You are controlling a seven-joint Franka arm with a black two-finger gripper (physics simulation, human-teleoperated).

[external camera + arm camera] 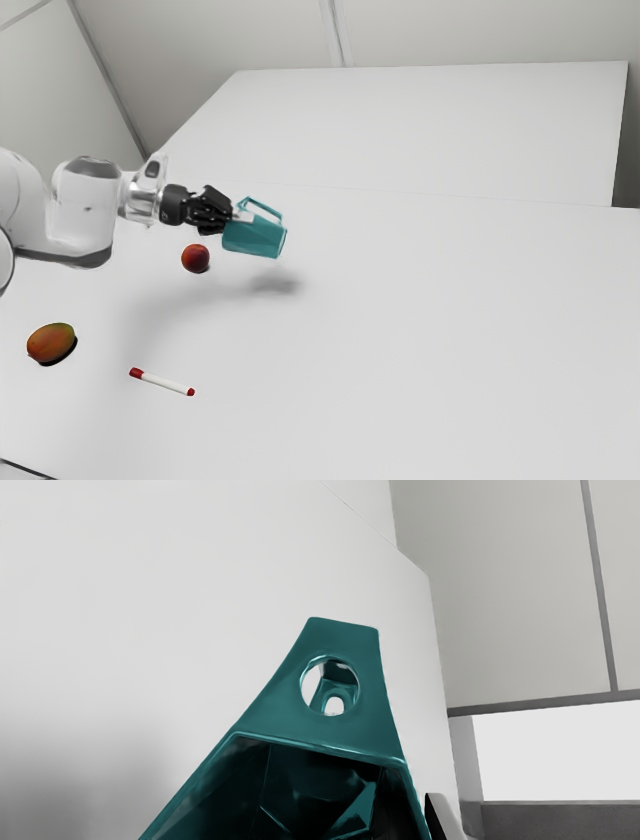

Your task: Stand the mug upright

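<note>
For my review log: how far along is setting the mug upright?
Looks done: the mug is lifted, its shadow apart on the table. In hand: the gripper holds it tipped sideways, opening toward the arm. Left: turning it upright, lowering it, letting go.

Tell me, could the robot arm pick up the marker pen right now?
Probably not: its gripper is holding the teal mug above the table. With the mug put down it likely could, as the marker pen lies in the open with nothing on top of it.
</note>
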